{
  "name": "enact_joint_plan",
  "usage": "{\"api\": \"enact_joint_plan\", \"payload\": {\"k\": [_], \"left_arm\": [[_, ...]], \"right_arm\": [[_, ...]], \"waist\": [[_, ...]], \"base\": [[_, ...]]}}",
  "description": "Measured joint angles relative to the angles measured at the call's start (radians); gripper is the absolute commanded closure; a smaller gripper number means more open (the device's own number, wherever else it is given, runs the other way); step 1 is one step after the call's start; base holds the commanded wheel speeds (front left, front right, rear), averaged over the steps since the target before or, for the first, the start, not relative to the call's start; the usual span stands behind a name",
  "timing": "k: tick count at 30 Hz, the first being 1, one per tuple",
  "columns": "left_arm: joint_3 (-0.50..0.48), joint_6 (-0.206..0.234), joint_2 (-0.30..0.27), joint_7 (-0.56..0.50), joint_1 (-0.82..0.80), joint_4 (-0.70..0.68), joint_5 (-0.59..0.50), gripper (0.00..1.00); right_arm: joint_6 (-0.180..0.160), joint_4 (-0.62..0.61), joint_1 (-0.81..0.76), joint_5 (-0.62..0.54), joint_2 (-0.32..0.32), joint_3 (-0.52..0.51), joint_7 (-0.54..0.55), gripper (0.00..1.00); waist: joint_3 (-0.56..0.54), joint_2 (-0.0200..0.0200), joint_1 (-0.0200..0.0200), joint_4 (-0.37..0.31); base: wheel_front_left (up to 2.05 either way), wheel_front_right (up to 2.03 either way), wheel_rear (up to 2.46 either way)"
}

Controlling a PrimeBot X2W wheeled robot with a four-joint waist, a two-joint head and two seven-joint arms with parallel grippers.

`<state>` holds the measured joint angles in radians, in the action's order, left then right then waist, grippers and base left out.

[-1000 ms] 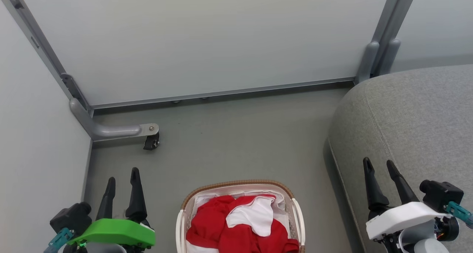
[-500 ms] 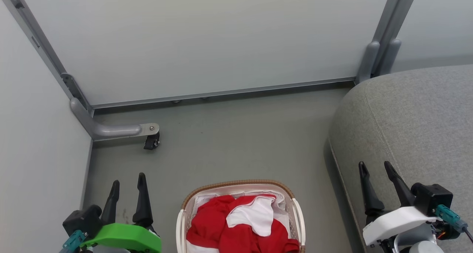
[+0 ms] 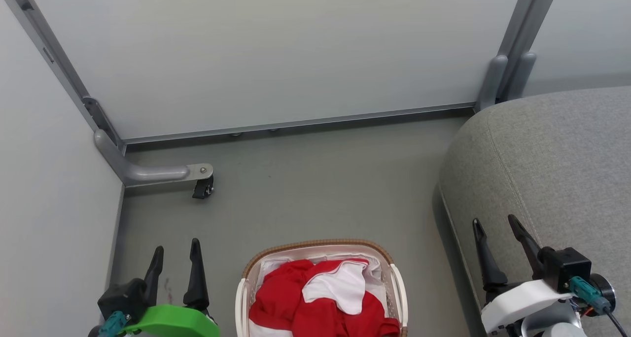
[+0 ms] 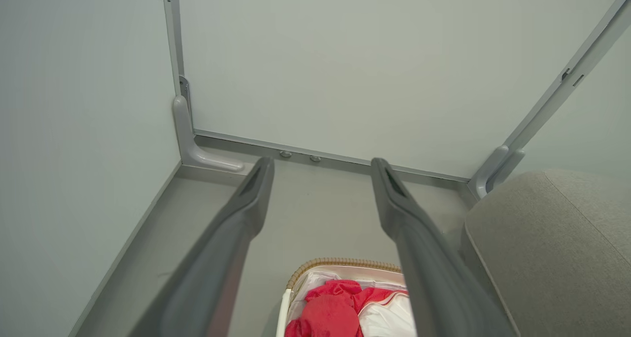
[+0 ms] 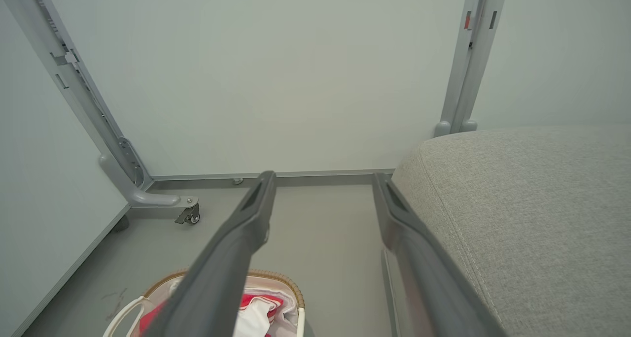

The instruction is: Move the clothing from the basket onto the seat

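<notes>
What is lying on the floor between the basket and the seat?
Nothing. In the head view, a bare strip of grey floor separates the basket from the seat.

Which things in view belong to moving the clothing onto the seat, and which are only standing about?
For the job: red and white clothing; white laundry basket with brown woven rim; grey seat cushion; left gripper and right gripper, both open, empty.
Only standing about: white partition panels; grey frame foot with caster wheel; grey floor.
</notes>
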<state>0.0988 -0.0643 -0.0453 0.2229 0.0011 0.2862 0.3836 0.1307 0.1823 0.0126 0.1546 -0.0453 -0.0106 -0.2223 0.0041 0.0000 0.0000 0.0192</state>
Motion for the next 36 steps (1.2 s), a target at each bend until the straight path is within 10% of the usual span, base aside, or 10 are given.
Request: {"api": "enact_joint_plan", "payload": {"k": [36], "left_arm": [[0.020, 0.007, -0.001, 0.041, 0.002, 0.016, -0.127, 0.00]], "right_arm": [[0.000, -0.007, -0.003, -0.158, -0.002, 0.005, -0.040, 0.00]], "waist": [[0.006, 0.0000, 0.0000, 0.001]], "base": [[0.00, 0.00, 0.00]]}}
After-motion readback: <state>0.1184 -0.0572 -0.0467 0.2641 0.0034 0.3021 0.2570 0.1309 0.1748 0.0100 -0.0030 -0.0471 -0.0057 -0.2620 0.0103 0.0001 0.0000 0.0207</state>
